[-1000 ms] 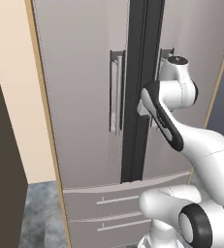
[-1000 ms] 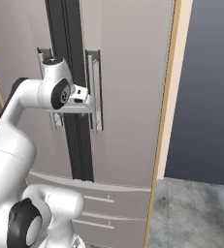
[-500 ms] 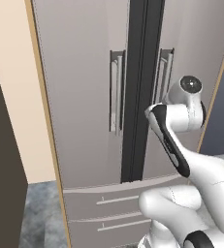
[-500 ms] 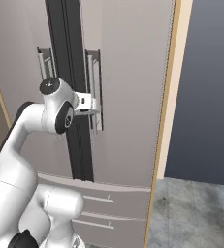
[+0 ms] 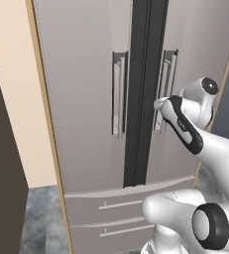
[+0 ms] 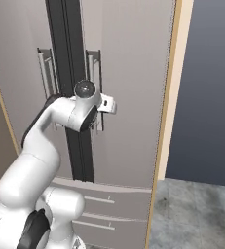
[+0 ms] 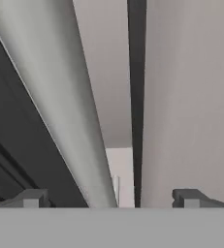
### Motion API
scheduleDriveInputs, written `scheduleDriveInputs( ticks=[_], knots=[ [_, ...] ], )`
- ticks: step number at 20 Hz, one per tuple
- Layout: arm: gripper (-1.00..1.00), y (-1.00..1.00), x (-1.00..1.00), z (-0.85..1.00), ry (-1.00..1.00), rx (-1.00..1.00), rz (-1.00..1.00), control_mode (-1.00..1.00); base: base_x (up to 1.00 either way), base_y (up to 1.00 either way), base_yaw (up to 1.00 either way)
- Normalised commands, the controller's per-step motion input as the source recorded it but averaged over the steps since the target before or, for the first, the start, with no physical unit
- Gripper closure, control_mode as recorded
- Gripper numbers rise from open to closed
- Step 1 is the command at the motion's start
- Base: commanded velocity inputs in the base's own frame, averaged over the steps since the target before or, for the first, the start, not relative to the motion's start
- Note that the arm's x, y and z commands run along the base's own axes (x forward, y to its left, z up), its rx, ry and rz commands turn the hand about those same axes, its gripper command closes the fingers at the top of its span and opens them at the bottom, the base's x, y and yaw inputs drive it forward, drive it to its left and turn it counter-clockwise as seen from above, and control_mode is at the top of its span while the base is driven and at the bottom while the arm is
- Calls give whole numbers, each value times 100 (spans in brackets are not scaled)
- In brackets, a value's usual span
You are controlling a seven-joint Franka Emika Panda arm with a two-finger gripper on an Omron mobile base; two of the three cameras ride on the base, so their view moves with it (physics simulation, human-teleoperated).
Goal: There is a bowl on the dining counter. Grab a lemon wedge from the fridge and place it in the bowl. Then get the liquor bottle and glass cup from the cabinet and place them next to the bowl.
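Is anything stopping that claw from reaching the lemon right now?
Yes. Both fridge doors are shut, so the lemon, if it is inside, is behind them. The open gripper sits at the right door's handle, not yet closed on it.

kitchen, french-door fridge (image 5: 86,99) (drawers below)

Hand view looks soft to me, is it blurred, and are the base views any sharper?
Hand view: blurry up close, the fridge handle a smeared grey bar between open pincer tips. Left and right base views: crisp, evenly lit, no glare on the fridge.
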Motion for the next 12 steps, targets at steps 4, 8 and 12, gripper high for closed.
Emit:
scheduleDriveInputs(
  ticks=[4, 8, 12],
  knots=[
    [-100, 0, 62, 0, 0, 1, 0, -100, 0, 0, 0],
    [-100, 0, 43, -4, -1, -2, 0, -100, 0, 0, 0],
    [-100, 12, 29, -8, -14, -13, 0, -100, 0, 0, 0]
  ],
)
